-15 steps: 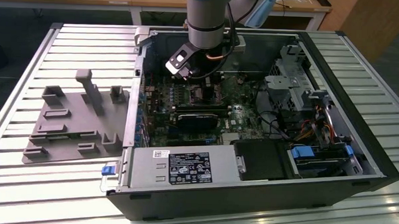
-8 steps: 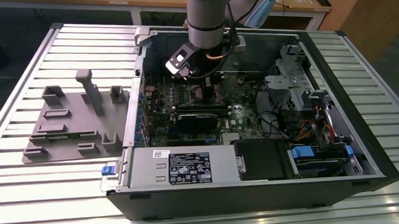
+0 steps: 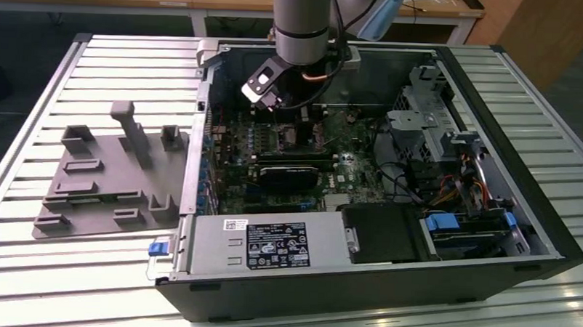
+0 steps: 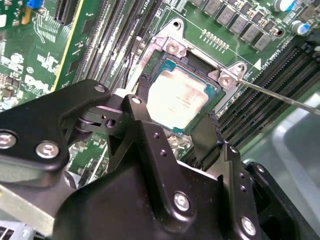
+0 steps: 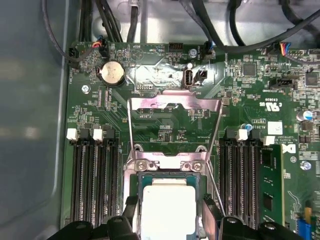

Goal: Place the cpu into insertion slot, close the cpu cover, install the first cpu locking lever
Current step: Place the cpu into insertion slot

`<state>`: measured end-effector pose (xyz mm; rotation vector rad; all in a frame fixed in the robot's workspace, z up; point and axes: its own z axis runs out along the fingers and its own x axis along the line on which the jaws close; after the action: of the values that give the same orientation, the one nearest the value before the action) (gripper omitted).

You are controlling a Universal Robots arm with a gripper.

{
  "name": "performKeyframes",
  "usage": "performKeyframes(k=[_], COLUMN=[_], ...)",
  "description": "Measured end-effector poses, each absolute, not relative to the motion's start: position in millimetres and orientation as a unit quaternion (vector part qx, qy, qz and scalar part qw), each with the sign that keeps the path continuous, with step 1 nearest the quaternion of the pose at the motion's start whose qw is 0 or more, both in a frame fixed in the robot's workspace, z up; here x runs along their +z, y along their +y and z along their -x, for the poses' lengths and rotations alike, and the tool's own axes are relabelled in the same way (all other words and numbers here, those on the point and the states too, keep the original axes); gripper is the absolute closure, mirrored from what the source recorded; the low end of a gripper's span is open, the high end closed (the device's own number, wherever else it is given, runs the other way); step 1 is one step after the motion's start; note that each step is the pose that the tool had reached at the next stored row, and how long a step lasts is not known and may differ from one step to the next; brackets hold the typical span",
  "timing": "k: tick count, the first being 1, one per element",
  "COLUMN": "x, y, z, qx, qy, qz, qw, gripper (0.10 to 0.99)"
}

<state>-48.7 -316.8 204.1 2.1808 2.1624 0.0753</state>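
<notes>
Workshop: slatted bench (image 3: 35, 285), opened computer case (image 3: 364, 300).

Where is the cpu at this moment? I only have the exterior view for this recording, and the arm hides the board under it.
Observer: In both wrist views the cpu lies flat in the insertion slot, silver face up.
Operator: Is the cpu cover closed over it?
Observer: No. In the first wrist view the cpu cover is swung back and open, clear of the cpu.
</notes>
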Motion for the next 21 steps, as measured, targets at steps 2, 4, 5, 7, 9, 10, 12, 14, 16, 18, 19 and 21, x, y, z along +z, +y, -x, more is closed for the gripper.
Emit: performKeyframes(k=[2,4,5,7,9,10,12,14,16,18,19,21], x=[208,213,215,220,223,223,223,223,223,223,223,223], y=[-317,-317,-317,-317,-317,-317,-317,-317,-317,-317,-317,-317], z=[49,49,49,49,49,49,49,49,49,49,49,49], qx=[0.025,0.025,0.024,0.024,0.024,0.025,0.025,0.025,0.024,0.025,0.025,0.025], qy=[0.703,0.703,0.704,0.703,0.703,0.703,0.704,0.704,0.704,0.704,0.704,0.704], qz=[-0.709,-0.709,-0.709,-0.709,-0.709,-0.709,-0.709,-0.709,-0.709,-0.709,-0.709,-0.709], qw=[0.035,0.035,0.035,0.035,0.035,0.035,0.035,0.035,0.035,0.035,0.035,0.035], gripper=[0.475,0.475,0.475,0.475,0.475,0.475,0.475,0.475,0.475,0.553,0.553,0.616])
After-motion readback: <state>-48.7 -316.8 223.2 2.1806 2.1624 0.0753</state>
